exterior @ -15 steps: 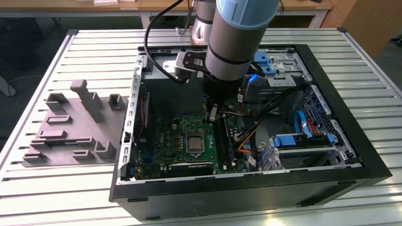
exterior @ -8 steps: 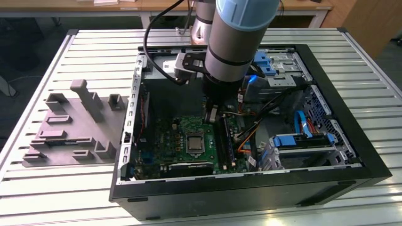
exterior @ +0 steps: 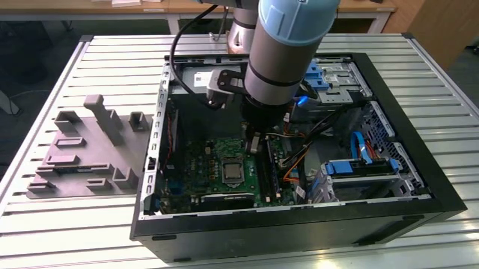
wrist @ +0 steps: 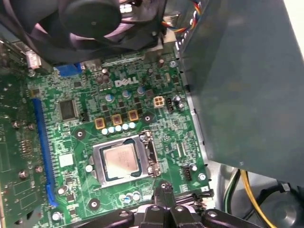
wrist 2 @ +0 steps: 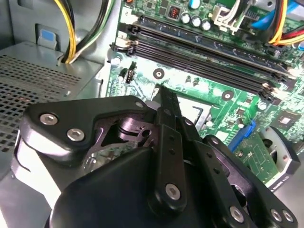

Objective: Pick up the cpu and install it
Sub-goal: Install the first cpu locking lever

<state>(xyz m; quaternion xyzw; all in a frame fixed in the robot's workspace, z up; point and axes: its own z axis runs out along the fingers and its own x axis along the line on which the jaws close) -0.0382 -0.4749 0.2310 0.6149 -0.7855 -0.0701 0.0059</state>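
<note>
The cpu (wrist: 118, 159) is a small silvery square lying flat in the socket on the green motherboard (wrist: 71, 142), with the socket's metal frame (wrist: 153, 159) around it. In the exterior view the cpu (exterior: 232, 170) sits low in the open computer case. My gripper (wrist: 164, 188) hangs just above the board, beside the socket and apart from the cpu. Its black fingers (wrist 2: 167, 107) are pressed together with nothing between them, so it is shut and holds nothing. In the exterior view the gripper (exterior: 254, 148) is inside the case, above the board.
A grey metal box (wrist: 247, 80) and a black fan (wrist: 95, 19) crowd the board's edges. Long memory slots (wrist 2: 204, 52) and yellow cables (wrist 2: 69, 28) lie near the fingers. Blue drive bays (exterior: 359, 168) fill the case's right. A grey fixture (exterior: 82, 151) stands on the table at the exterior view's left.
</note>
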